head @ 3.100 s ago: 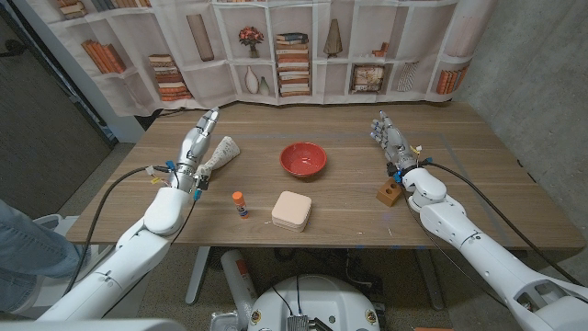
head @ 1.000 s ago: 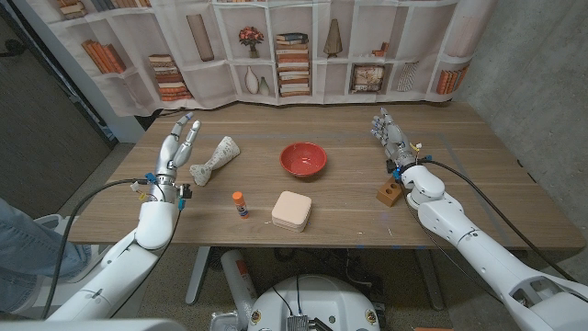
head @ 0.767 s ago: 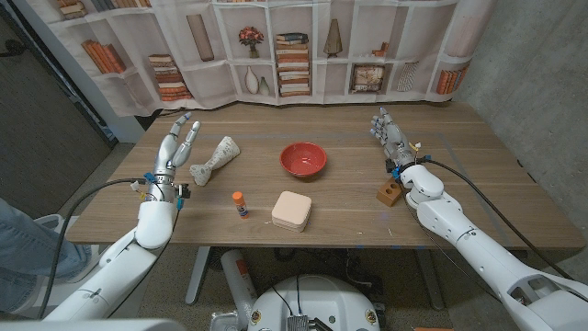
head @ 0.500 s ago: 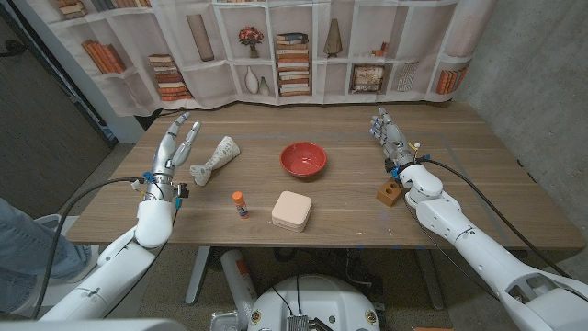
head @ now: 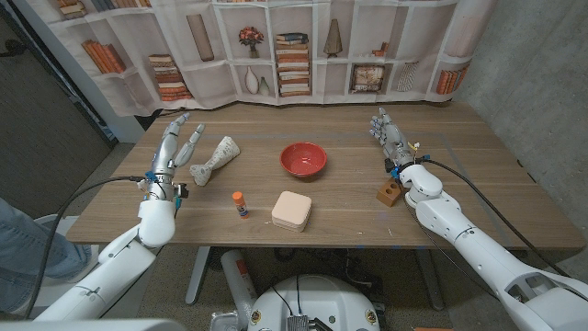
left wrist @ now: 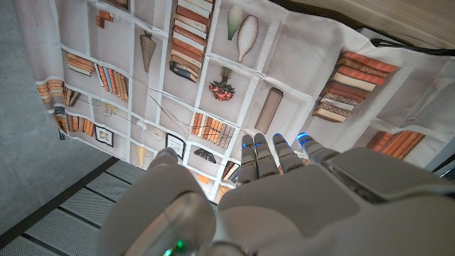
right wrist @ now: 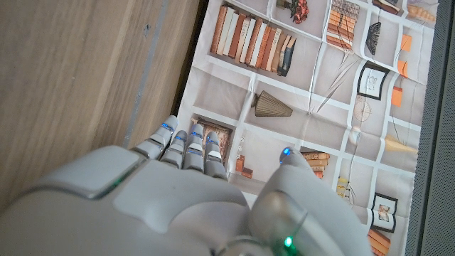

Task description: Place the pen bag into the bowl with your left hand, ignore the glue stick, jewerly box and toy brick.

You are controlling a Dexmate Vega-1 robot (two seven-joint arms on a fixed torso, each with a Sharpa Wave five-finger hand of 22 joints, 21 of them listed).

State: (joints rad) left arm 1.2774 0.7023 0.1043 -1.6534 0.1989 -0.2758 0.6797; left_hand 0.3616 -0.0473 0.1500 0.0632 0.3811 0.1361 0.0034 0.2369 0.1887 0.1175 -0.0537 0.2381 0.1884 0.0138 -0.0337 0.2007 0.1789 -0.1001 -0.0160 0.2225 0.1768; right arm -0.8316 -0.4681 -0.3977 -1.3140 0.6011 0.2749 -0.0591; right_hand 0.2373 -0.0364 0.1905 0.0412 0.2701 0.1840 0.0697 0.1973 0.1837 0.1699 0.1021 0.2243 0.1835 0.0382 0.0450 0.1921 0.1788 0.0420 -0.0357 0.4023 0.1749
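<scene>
From the head view, your left robot hand (head: 173, 140) is hanging open, fingers spread and holding nothing, just to the outer side of the pen bag (head: 214, 156). The bag is lying on the desk (head: 349, 198) close beside that hand, toward the robot's middle, its long axis slanting from a near end by your hand up toward the bowl (head: 303, 158), which is sitting farther on in the same direction. So the reach is looking like a short sideways one, with the left hand clearly the nearer; your right robot hand (head: 389, 136) is waiting open well apart beyond the bowl, by the toy brick (head: 390, 193). In the left wrist view, your left robot hand (left wrist: 277, 178) is pointing its straightened fingers at the bookshelf backdrop. In the right wrist view, the right robot hand (right wrist: 178, 185) is likewise gripping nothing.
</scene>
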